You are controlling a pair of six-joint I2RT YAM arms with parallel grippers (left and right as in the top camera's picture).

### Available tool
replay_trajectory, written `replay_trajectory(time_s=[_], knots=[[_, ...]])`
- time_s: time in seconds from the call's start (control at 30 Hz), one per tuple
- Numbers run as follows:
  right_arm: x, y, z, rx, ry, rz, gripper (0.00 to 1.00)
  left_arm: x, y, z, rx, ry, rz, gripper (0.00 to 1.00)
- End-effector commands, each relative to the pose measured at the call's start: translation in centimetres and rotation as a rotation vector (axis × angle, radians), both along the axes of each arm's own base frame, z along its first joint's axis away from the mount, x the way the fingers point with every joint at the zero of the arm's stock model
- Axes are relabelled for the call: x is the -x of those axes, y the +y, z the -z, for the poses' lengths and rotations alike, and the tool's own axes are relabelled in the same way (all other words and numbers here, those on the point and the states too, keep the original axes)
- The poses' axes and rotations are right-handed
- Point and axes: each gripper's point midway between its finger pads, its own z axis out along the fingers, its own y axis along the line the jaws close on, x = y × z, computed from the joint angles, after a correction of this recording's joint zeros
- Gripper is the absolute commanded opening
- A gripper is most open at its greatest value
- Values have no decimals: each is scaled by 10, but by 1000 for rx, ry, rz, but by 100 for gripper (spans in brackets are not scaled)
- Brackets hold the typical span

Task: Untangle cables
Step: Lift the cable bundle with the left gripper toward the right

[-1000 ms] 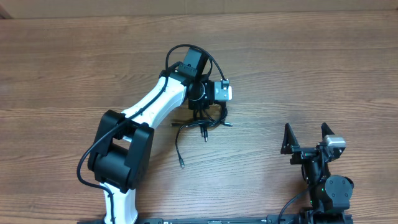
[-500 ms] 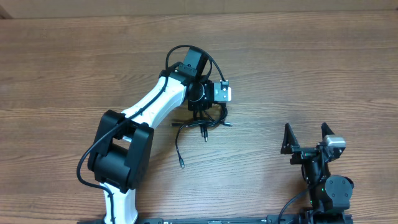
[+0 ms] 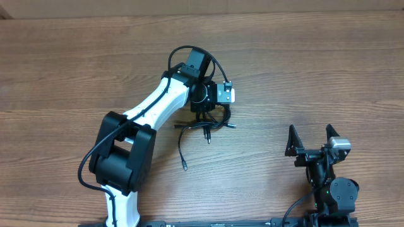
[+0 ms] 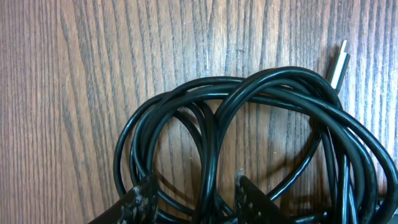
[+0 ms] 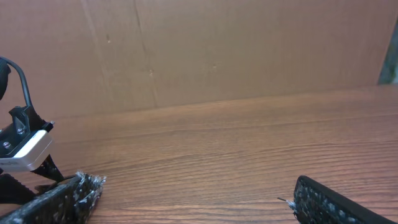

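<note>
All cables point(image 4: 280, 78) lie in one tangle mid-frame; left gripper point(image 4: 193, 180) straddles it, jaws apart; right gripper point(image 3: 309, 130) gapes unused, lower right.

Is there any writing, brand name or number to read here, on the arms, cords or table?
No readable text. The cables, the left gripper, the wooden table and the cardboard wall show no legible words, labels or numbers.
</note>
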Motion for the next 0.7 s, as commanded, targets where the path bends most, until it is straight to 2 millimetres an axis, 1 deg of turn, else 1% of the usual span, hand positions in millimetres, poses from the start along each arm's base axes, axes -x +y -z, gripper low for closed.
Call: replay_trajectory(time_s=[0.0, 0.07, 0.17, 0.23, 0.43, 0.53, 0.57, 0.63, 0.67], knots=[[0, 0, 1, 4, -6, 4, 100, -8, 5, 4, 3, 7, -17, 41], [0, 0, 1, 4, -6, 4, 100, -9, 7, 7, 0, 12, -20, 45], [0, 0, 1, 4, -6, 4, 100, -9, 8, 9, -3, 16, -22, 45], [0, 0, 1, 4, -6, 4, 100, -9, 7, 9, -2, 15, -22, 48], [0, 0, 1, 4, -6, 4, 100, -12, 5, 9, 6, 4, -20, 48], [0, 0, 1, 4, -6, 4, 100, -11, 6, 10, 4, 8, -20, 34], [0, 0, 1, 4, -6, 4, 100, -11, 6, 11, 4, 9, -20, 28], [0, 0, 1, 4, -6, 4, 100, -11, 6, 11, 2, 12, -20, 4], [0, 0, 1, 4, -6, 4, 100, -10, 6, 11, 2, 14, -20, 4]])
